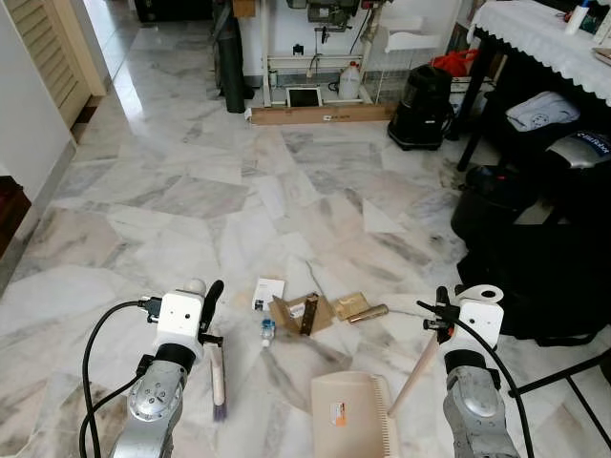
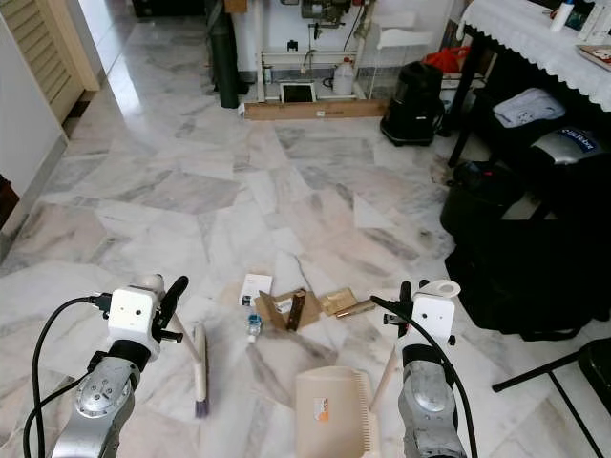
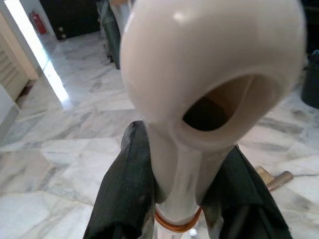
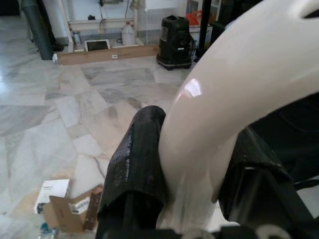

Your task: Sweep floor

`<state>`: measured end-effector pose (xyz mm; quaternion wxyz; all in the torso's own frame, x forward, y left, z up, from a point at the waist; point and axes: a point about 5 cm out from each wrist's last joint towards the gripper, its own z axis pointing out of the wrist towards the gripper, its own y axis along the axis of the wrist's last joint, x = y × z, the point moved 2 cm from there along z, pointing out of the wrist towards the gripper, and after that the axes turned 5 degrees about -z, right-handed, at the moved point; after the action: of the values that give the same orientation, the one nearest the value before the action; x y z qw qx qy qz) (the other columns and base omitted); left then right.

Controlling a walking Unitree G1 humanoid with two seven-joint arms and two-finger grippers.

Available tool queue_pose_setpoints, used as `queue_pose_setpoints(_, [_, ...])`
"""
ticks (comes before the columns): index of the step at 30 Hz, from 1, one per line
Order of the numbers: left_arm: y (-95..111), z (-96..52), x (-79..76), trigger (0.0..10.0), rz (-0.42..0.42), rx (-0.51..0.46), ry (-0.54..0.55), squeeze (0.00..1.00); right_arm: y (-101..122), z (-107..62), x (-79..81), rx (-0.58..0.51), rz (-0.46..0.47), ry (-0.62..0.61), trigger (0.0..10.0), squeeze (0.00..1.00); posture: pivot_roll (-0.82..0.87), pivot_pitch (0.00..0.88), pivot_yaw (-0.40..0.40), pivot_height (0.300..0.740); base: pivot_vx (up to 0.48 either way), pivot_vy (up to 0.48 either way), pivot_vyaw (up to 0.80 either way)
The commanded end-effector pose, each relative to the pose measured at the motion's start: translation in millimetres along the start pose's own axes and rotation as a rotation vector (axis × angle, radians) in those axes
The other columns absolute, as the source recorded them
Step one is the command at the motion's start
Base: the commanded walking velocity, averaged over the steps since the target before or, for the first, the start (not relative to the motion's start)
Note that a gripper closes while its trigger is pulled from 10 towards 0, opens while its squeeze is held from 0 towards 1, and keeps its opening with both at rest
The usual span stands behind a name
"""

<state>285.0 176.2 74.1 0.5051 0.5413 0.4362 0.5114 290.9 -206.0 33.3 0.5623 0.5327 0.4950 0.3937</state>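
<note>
Standing on a marble floor (image 1: 172,181), the robot holds one tool in each arm. The left gripper (image 3: 182,199), at the lower left of the eye views, has its fingers (image 3: 124,189) clenched on the cream handle of a small broom (image 1: 217,377); the handle's eyelet end fills the left wrist view. The broom's purple-tipped bristle head points down and rests on the floor beside the left arm.

The right gripper (image 4: 199,194), at the lower right of the eye views, grasps the pale handle of a dustpan (image 1: 353,412); its fingers (image 4: 137,164) press against both sides of the handle. The dustpan lies flat on the floor at the lower centre of the frame, between the two arms.

Litter lies just beyond the dustpan: a folded cardboard piece (image 1: 301,312), a white box (image 1: 268,291), a small bottle (image 1: 268,330) and a brown wrapper (image 1: 355,305). A black canister (image 1: 420,107) stands at the upper right.
</note>
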Motion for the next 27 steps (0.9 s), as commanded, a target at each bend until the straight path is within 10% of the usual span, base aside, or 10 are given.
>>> queue_pose_setpoints(1, [5.9, 1.1, 0.2, 10.0, 0.007, -0.027, -0.009, 0.0, 10.1, 4.0, -1.6, -0.046, 0.002, -0.006, 10.0, 0.0, -0.05, 0.039, -0.029, 0.74, 0.0, -0.368, 0.0])
queue_pose_setpoints(27, [4.9, 0.6, 1.1, 10.0, 0.007, -0.024, -0.006, 0.0, 8.3, 4.0, -0.2, -0.036, 0.0, 0.002, 10.0, 0.0, -0.05, 0.04, -0.03, 0.74, 0.037, -0.365, 0.0])
